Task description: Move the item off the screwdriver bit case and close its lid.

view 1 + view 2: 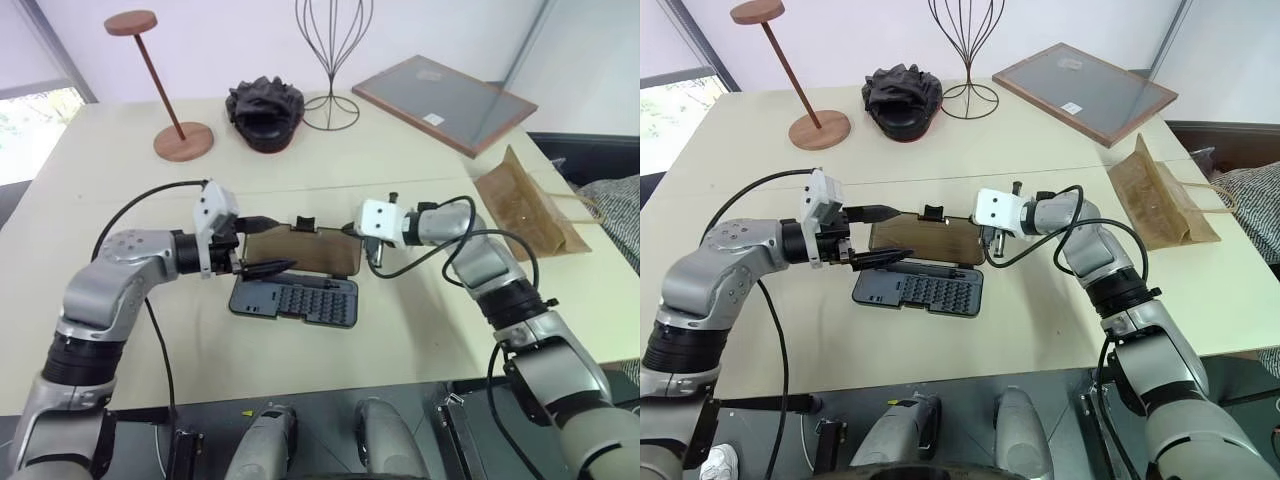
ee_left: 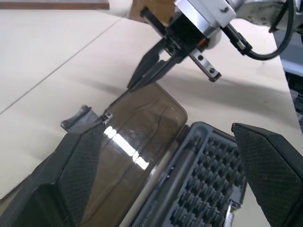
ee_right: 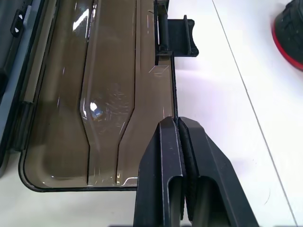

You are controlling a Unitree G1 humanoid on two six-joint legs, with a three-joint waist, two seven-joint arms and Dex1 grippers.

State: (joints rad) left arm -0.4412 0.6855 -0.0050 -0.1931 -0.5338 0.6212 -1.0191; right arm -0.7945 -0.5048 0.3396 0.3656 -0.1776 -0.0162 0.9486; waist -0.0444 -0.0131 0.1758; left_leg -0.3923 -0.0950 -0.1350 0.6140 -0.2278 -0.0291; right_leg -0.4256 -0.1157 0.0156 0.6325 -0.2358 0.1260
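With pressed-together jaws, the right gripper (image 3: 179,124) nudged the smoky brown translucent lid (image 1: 305,250); the spread-jawed left gripper (image 1: 268,245) should steady the dark grey plastic bit case (image 1: 295,300).

The left gripper (image 1: 262,246) covers one end of the lid (image 1: 305,250). The bits in the case (image 1: 297,300) are too small to tell apart. The wire stand (image 1: 333,60) is cut off at the top. The paper bag's (image 1: 525,207) handles run off the counter's (image 1: 400,330) edge.

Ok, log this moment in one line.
paper bag: off case, table right | lid: raised, unclosed | right gripper: shut at lid edge | left gripper: open
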